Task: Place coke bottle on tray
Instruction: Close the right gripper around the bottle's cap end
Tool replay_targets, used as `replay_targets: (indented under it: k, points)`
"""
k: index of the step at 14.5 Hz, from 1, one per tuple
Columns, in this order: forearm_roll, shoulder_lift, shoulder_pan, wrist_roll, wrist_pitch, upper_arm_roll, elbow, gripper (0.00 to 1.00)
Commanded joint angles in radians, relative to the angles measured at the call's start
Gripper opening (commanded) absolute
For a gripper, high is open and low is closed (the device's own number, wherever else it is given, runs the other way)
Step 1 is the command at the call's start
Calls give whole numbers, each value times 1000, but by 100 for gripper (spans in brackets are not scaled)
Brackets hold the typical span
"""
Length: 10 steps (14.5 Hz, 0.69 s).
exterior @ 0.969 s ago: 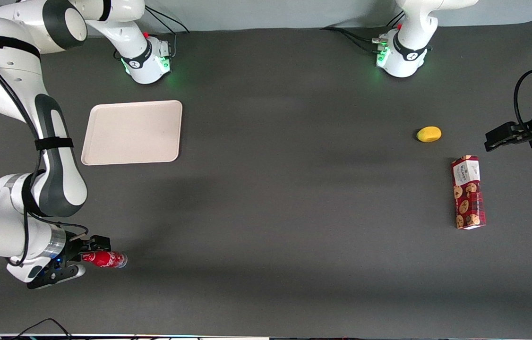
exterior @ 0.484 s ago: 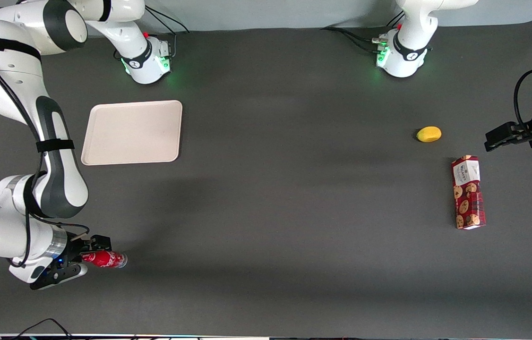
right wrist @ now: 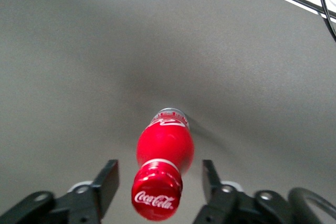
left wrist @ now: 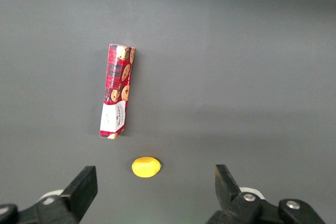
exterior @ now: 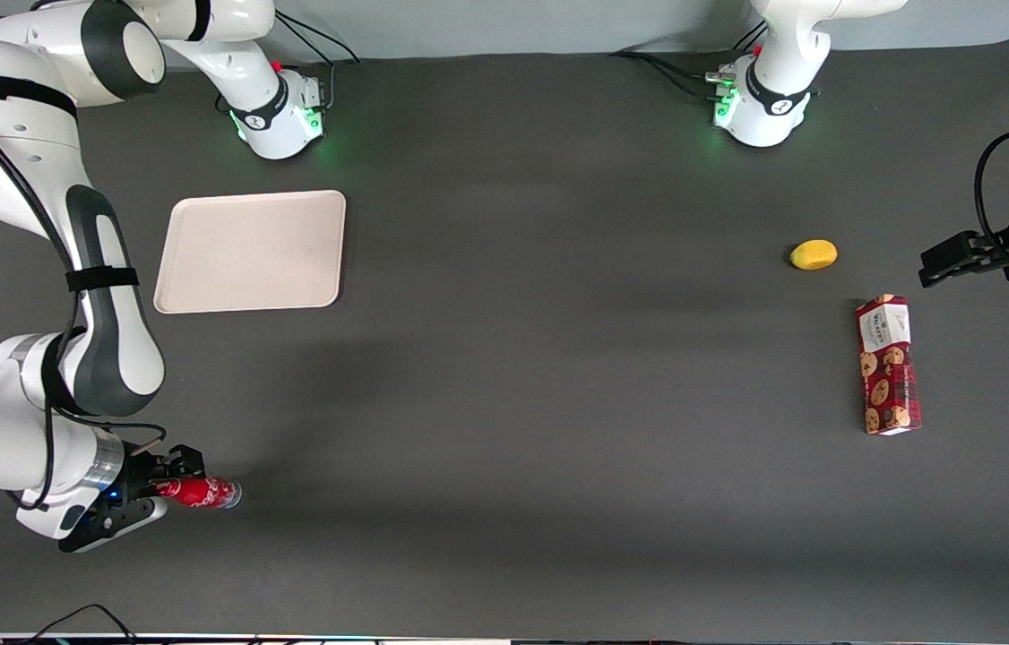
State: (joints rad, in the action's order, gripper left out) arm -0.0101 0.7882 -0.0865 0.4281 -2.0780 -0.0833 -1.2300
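Front view | gripper (exterior: 162, 491) jaws open astride coke bottle (exterior: 200, 493) — tray (exterior: 251, 251) apart, unobstructed

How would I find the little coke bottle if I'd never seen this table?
Start at the beige tray at the working arm's end of the dark table, then look nearer the front camera. There the gripper sits open around the cap end of the coke bottle. It is slim, red with white script, far smaller than the red cookie box beside the lemon.
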Motion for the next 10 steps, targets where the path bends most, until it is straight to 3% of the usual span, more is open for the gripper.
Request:
replay_targets:
  k: [1, 2, 3, 7, 10]
  points:
    - [33, 16, 2, 43, 4, 7, 30, 24]
    - [33, 16, 4, 43, 4, 7, 32, 7]
    - [32, 16, 5, 44, 4, 8, 32, 0]
    - [33, 6, 11, 40, 22, 7, 49, 0]
    - [32, -26, 13, 24, 151, 2, 107, 0]
